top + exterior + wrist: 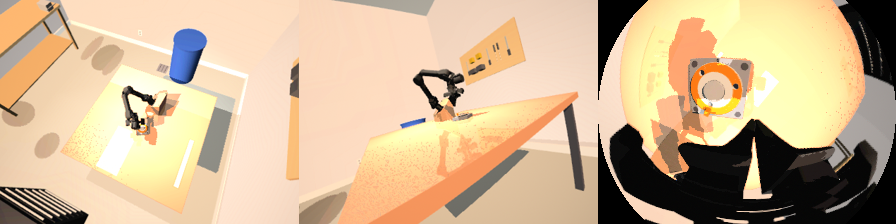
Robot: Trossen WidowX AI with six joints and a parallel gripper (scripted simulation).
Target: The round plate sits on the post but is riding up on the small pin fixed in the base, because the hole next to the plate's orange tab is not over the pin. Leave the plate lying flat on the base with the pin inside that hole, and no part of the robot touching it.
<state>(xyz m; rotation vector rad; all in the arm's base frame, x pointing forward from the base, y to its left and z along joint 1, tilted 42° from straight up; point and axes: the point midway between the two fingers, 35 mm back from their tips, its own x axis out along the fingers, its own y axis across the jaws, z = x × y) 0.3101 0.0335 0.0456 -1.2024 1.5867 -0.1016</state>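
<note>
One black parallel-jaw gripper (pixel 755 163), pressed together on nothing, hovering above round orange-ringed plate (pixel 715 88) on square grey base (pixel 746 70) on tabletop (pixel 510 116). Risk: off-centre nudge tilting plate, jamming against pin.

Warmly and brightly lit, with glare whitening patches of the table (pixel 197 116). Soft blotchy shadows across floor and tabletop. Strongly fisheye-warped in the wrist view, black at the corners.
</note>
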